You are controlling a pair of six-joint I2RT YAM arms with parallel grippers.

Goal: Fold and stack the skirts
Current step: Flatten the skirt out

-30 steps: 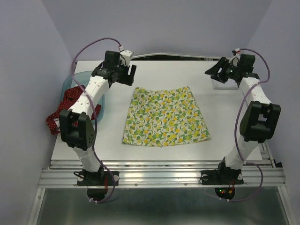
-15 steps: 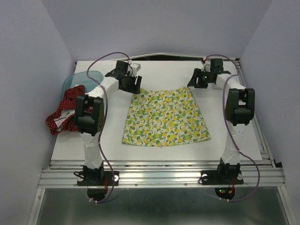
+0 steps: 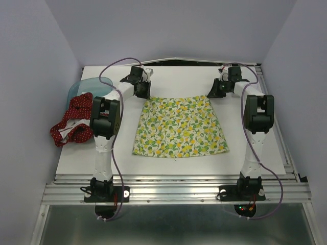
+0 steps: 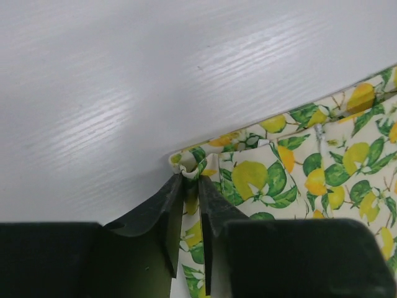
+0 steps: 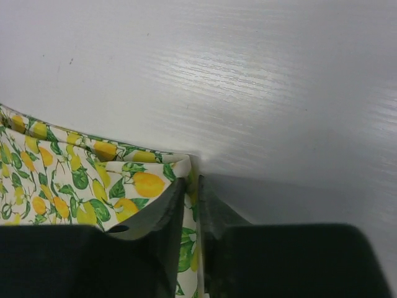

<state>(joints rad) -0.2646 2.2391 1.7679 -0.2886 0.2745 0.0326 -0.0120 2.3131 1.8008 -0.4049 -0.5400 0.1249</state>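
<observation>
The lemon skirt [image 3: 179, 127] is pinched at both far corners.
At the table's [image 3: 255, 148] 9 o'clock edge the red dotted skirt [image 3: 69, 125] lies crumpled and partly over the side, bunched partly inside the blue bin [image 3: 84, 86]. The left gripper [image 4: 190, 179] is closed to a sliver, nipping the lemon skirt's 11 o'clock corner into a small pucker. The skirt itself lies flat mid-table. The right gripper [image 5: 191, 183], equally tight, clamps the 1 o'clock corner.

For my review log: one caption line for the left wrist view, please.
Left gripper pinching a bunched corner of the lemon-print skirt on the white table.
</observation>
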